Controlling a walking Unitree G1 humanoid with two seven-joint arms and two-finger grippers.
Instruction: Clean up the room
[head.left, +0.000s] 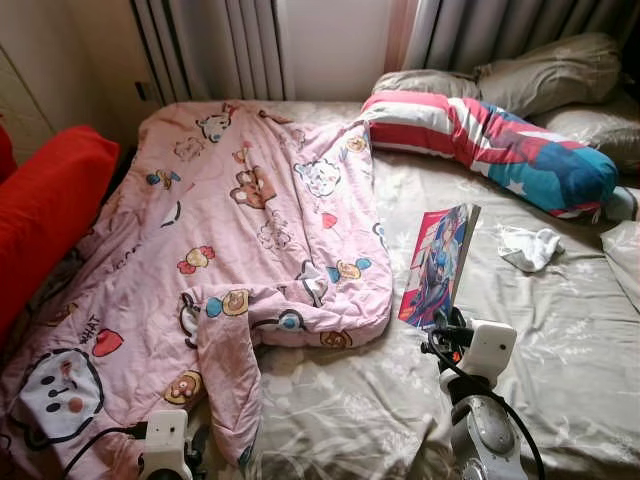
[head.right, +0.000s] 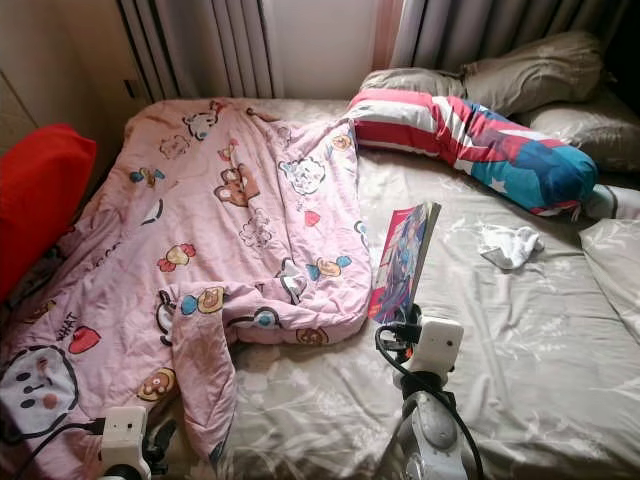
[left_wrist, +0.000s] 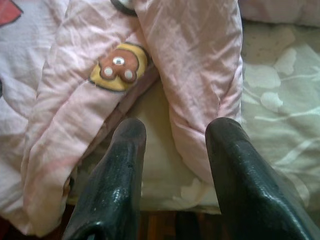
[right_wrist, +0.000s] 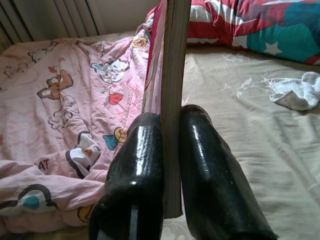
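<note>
Right now my right gripper (right_wrist: 170, 165) is clamping the book (head.left: 438, 262) on edge, its long axis pointing up. My left gripper (left_wrist: 175, 150) is hovering spread apart at the pink quilt's (head.left: 250, 220) near fold.

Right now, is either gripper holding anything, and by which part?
The right gripper clamps the book upright by its lower edge. The left gripper is open, empty, by the pink quilt.

- Bare bed sheet (head.left: 560, 330) lies open to the right of the right jaws.
- Pink quilt (head.left: 240, 210) crowds their left.
- Ahead: white sock (head.left: 530, 247), striped pillow (head.left: 490, 140).
</note>
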